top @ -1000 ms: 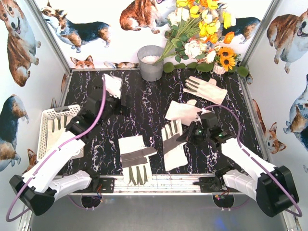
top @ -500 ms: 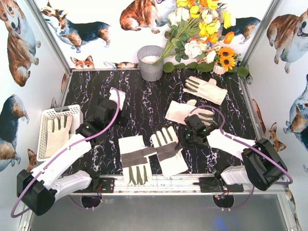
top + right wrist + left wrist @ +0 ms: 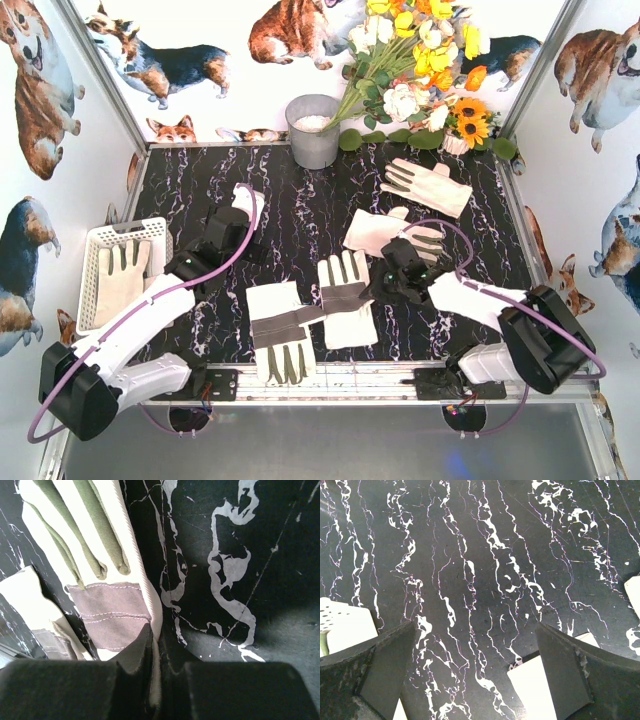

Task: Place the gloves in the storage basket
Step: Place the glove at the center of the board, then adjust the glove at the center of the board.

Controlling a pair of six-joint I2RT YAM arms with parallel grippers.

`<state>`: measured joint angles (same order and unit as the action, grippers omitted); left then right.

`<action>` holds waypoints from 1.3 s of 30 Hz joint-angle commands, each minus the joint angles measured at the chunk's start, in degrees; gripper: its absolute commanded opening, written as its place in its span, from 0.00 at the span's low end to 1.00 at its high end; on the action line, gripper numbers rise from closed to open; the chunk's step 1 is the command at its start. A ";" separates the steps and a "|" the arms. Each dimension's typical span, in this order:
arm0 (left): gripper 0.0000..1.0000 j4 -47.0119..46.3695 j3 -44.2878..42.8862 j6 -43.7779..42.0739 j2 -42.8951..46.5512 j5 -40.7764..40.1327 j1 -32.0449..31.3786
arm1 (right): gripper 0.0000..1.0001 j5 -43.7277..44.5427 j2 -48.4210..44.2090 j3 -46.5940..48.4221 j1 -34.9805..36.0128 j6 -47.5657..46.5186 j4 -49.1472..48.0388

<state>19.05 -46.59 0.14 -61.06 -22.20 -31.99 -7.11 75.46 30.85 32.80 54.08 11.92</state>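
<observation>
The white slotted storage basket [image 3: 95, 240] stands at the left edge with one cream glove [image 3: 120, 275] lying in it. My right gripper [image 3: 385, 283] [image 3: 160, 635] is shut on the side edge of a grey-patched glove [image 3: 345, 300] [image 3: 100, 545] that lies flat at the table's front middle. My left gripper [image 3: 243, 210] [image 3: 475, 627] hangs open over bare marble just right of the basket, with nothing between its fingers. Another patched glove [image 3: 280, 330] lies by the front rail. Two more gloves lie on the right, one at mid-right [image 3: 380, 232] and one at the back [image 3: 425, 185].
A grey metal bucket [image 3: 313, 130] stands at the back centre, with a bunch of artificial flowers [image 3: 420, 70] to its right. Corgi-print walls and metal rails close in the black marble table [image 3: 300, 215]. White glove edges [image 3: 535, 690] show low in the left wrist view.
My right gripper has moved down, bringing the held glove's edge with it. My left gripper has moved down and nearer, away from the back-left corner.
</observation>
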 commanded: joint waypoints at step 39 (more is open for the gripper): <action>1.00 -0.94 -0.96 -0.32 -0.05 -1.88 0.43 | 0.20 -3.06 -2.95 -1.97 0.69 -9.88 -2.21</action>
<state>19.07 -46.59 0.08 -61.10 -23.62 -31.90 -7.73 71.77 27.94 33.01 46.02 13.91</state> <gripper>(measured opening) 0.995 0.197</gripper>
